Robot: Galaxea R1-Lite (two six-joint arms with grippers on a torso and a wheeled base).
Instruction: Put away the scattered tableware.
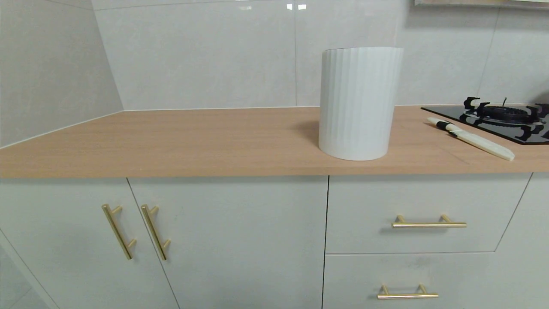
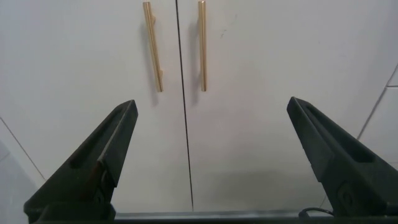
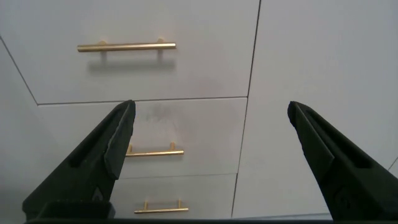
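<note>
A tall white ribbed holder (image 1: 358,103) stands upright on the wooden countertop (image 1: 193,141). A cream-bladed knife (image 1: 472,138) with a black band on its handle lies flat to the holder's right, beside the hob. My left gripper (image 2: 211,109) is open and faces the two cabinet doors with vertical gold handles (image 2: 177,46), nothing between its fingers. My right gripper (image 3: 211,112) is open too, facing the drawer fronts with horizontal gold handles (image 3: 126,46).
A black glass hob with a burner grate (image 1: 504,116) sits at the counter's right end. Tiled walls close the back and left. Below the counter are two doors (image 1: 133,231) on the left and drawers (image 1: 429,224) on the right.
</note>
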